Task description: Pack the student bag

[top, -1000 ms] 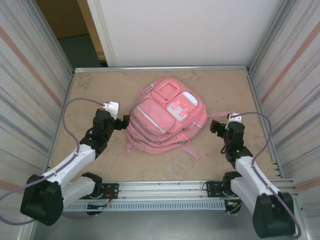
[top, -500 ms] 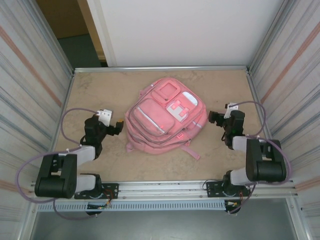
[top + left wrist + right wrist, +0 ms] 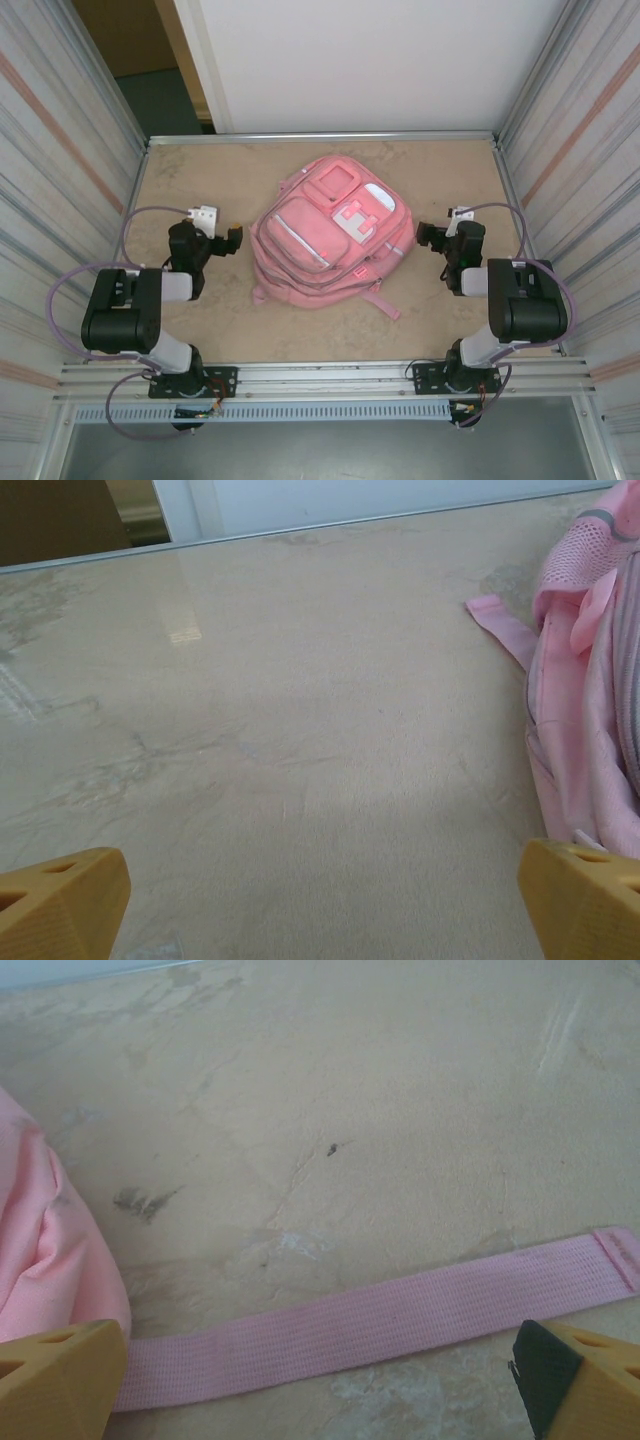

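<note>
Student bag [image 3: 330, 240]: centre of desk [image 3: 450, 175].
Left pincer [image 3: 233, 241]: apart, empty, bag's 9 o'clock.
Right pincer [image 3: 427, 236]: apart, empty, 3 o'clock, over strap [image 3: 380, 1315].

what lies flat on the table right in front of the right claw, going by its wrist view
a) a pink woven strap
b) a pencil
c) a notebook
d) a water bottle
A: a pink woven strap stretches across the table ahead of the open right claw, with the student bag at its left end.
</note>
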Available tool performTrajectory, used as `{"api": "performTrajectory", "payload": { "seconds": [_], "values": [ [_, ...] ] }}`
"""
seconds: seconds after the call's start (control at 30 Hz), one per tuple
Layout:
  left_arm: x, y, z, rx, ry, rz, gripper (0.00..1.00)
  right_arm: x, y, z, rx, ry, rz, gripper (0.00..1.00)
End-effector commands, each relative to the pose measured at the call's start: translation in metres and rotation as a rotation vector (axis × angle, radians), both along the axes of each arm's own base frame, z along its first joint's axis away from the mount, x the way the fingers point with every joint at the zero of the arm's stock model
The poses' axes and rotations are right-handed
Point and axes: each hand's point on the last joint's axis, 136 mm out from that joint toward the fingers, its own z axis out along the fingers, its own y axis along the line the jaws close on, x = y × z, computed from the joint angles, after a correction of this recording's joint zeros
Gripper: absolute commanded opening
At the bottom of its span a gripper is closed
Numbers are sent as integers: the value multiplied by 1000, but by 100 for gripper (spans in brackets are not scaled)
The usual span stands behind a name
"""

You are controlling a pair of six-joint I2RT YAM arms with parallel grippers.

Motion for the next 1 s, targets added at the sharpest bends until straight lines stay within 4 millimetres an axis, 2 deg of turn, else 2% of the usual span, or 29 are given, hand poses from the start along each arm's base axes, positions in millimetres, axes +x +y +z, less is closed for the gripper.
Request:
{"api": "performTrajectory", "payload": {
  "seconds": [0.0,0.97],
  "values": [
    [1,1,0,-19,13,1,99,7,-3,12,-33,-29,-6,99],
    [1,1,1,-16,11,2,99,7,-3,11,-34,-28,-7,99]
  ]
}}
